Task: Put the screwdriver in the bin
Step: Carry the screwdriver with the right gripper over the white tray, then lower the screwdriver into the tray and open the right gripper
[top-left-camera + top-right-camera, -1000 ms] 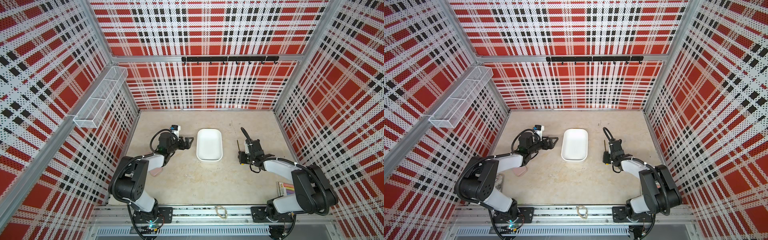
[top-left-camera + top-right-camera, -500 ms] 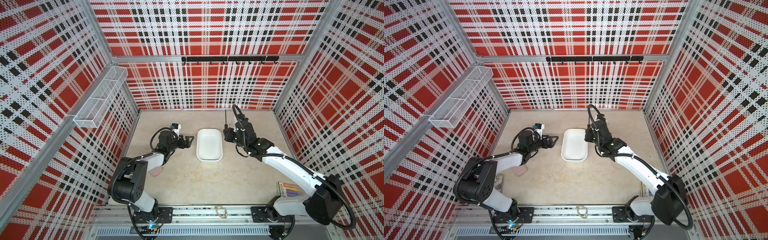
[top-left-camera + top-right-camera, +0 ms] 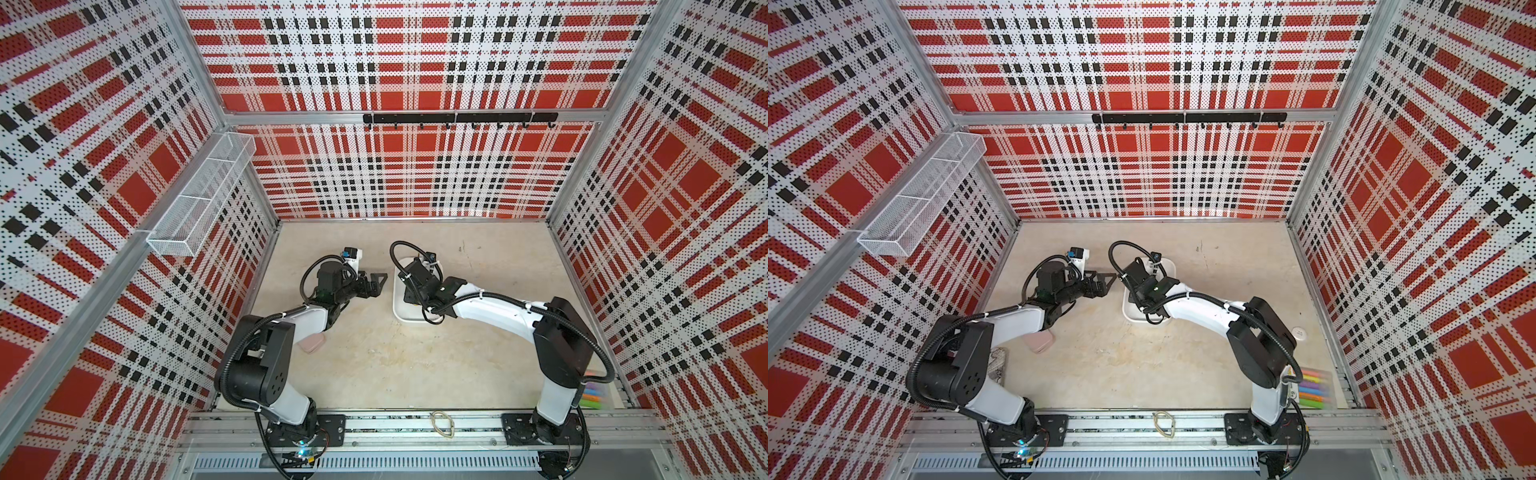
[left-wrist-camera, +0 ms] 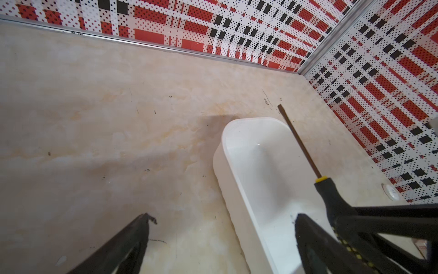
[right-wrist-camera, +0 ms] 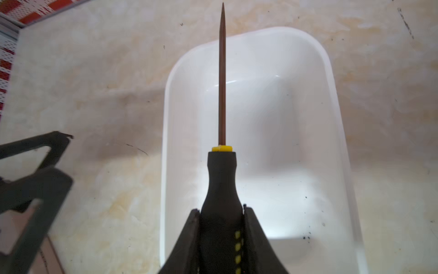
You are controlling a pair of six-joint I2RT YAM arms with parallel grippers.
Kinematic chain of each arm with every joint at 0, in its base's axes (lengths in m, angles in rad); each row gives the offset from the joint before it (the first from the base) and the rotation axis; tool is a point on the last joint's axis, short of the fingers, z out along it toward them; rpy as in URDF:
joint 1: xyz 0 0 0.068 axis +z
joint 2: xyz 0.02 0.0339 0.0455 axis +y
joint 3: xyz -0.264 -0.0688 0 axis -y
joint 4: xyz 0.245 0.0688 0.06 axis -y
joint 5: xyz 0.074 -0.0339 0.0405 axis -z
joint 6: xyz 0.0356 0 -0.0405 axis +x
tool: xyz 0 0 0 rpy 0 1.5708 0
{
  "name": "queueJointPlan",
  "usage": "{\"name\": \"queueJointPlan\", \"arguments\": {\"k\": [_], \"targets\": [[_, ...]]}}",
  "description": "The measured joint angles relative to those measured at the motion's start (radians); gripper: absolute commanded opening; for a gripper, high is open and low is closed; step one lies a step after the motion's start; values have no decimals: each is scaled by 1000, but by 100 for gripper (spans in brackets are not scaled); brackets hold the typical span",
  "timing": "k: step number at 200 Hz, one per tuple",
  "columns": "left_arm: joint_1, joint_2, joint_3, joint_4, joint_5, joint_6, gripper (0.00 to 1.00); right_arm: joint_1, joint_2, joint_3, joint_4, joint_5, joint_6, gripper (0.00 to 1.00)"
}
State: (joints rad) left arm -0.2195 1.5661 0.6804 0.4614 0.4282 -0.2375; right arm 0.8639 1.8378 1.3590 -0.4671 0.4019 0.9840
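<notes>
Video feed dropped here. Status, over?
Right end effector shut on screwdriver, held over bin. Left end effector open, beside bin. Bin empty, nothing in the way.

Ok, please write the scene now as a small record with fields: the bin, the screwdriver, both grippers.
bin: white, nothing visible inside
screwdriver: held over the bin, shaft along its length, not yet released
right gripper: shut on the screwdriver handle
left gripper: open, empty, beside the bin
</notes>
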Motion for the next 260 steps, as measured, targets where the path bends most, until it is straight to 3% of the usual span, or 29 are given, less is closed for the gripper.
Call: {"name": "queueJointPlan", "arguments": {"k": [227, 260], "targets": [[0, 0, -1, -25, -3, 18, 98, -5, 175, 0, -3, -39, 36, 0], [0, 0, -1, -25, -3, 18, 98, -5, 177, 0, -2, -43, 35, 20]]}}
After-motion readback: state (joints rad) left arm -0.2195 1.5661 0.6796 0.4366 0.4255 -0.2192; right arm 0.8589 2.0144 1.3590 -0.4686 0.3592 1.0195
